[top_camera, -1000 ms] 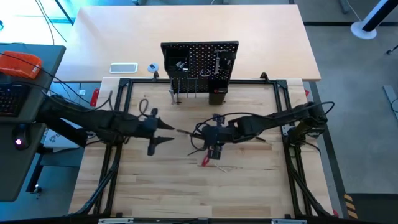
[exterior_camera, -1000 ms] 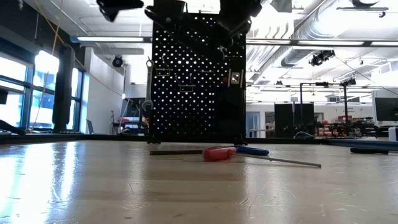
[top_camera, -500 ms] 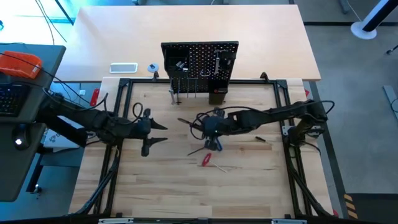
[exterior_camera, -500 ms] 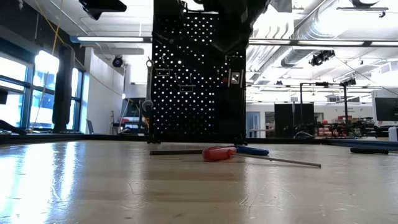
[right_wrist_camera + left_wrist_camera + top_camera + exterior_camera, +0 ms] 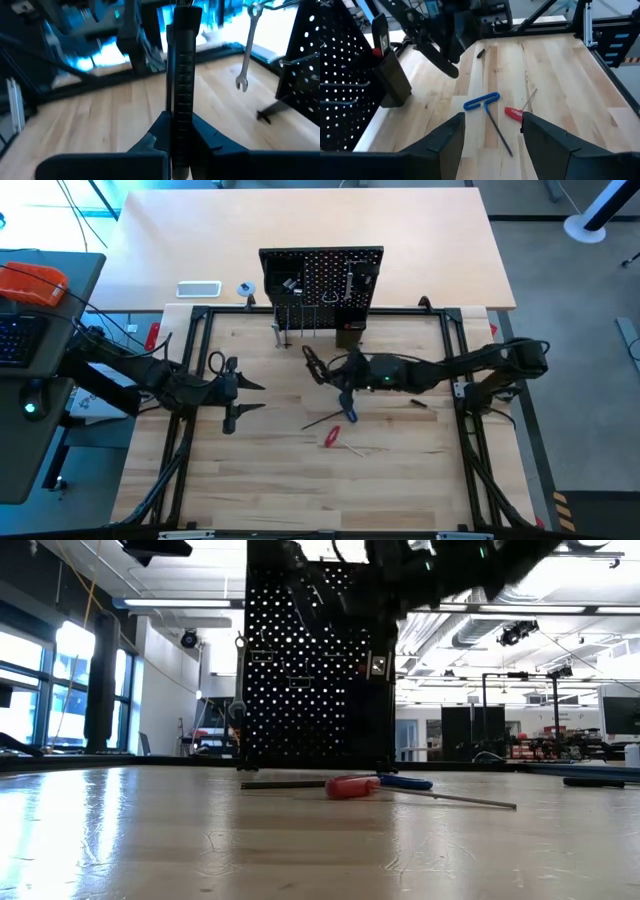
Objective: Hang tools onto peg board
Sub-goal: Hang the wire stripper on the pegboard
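Right gripper (image 5: 318, 367) has carried pliers (image 5: 180, 85) toward peg board (image 5: 320, 280)

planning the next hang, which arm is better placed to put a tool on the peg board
Right. Its end effector is shut on a black tool, raised just in front of the peg board. The left end effector is open, holds nothing, and sits farther off to the side.

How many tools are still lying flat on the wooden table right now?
3 that I can make out: the blue-handled T hex key and red-handled screwdriver lie mid-table, and a small dark tool lies to their right. Others may be hidden under the arms.
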Available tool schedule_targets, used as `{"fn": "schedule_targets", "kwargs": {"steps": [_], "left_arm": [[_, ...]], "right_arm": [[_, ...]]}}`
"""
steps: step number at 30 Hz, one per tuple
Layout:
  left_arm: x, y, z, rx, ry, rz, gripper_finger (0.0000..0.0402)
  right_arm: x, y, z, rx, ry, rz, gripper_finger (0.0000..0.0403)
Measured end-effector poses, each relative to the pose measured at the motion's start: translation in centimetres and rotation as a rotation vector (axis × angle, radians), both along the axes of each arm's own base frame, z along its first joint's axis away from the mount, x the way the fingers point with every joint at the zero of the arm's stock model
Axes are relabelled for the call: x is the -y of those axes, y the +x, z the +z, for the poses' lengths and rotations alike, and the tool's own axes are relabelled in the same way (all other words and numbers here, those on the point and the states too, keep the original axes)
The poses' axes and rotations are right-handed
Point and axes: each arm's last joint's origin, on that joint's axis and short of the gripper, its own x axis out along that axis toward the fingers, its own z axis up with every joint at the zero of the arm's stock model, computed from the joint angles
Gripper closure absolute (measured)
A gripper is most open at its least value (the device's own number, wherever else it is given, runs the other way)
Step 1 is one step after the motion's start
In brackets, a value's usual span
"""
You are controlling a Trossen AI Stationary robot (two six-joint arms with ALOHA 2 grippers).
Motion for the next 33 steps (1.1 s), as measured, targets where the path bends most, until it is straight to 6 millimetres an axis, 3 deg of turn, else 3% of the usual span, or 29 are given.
{"fn": "schedule_targets", "kwargs": {"steps": [4, 10, 21, 33], "left_arm": [[0.0, 0.0, 0.1, 0.008, 0.006, 0.002, 0.0213], [0.1, 0.2, 0.2, 0.028, 0.000, 0.005, 0.0213], [0.5, 1.1, -0.2, 0.022, -0.017, 0.004, 0.0213], [0.7, 1.4, -0.5, 0.002, 0.006, -0.004, 0.0213]], "right_arm": [[0.0, -0.5, -2.6, 0.105, 0.028, 0.001, 0.0382], [-0.1, 1.1, -5.2, 0.107, 0.005, 0.026, 0.0382], [4.5, 1.9, -7.5, 0.179, 0.003, -0.008, 0.0382], [6.2, 2.0, -9.6, 0.170, 0.009, -0.006, 0.0382]]}}
